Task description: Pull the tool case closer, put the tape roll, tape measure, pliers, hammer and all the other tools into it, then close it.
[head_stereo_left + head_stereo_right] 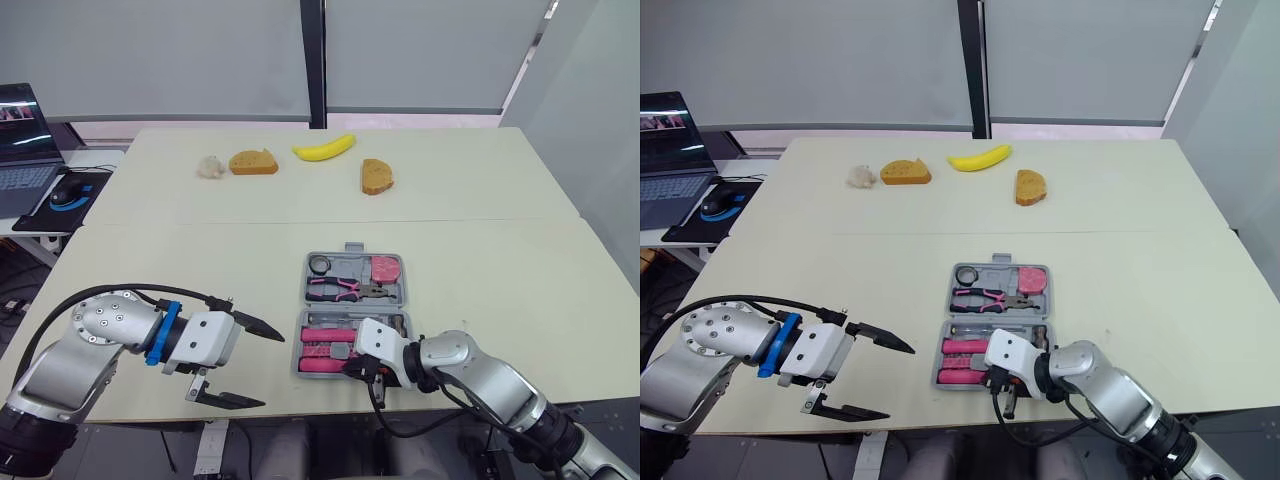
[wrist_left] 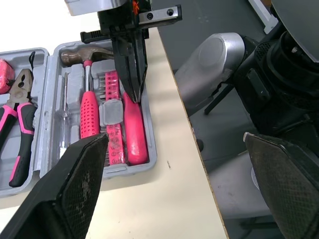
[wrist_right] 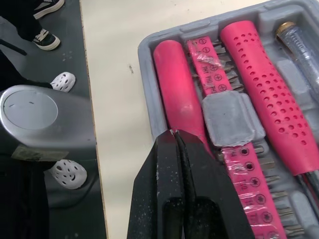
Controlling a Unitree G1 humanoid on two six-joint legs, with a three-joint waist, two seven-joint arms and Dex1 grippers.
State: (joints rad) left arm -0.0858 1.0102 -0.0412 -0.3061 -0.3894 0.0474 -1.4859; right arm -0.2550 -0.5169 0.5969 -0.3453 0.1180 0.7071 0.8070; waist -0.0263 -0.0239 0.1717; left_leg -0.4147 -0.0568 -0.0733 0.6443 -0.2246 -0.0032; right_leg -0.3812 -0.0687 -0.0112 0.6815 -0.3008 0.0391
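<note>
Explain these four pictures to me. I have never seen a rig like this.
This is a humanoid robot with two arms, each ending in two black fingers. Two pictures come from cameras on its head, looking down over a cream table. The other two come from cameras on its wrists. On the table lies an open grey plastic tool case holding pink-handled pliers, a hammer and other tools. Farther back lie a yellow banana and two brown bread pieces. The left gripper hangs open beside the case, holding nothing. The right gripper is shut, its tips over a smooth pink handle inside the case.
</note>
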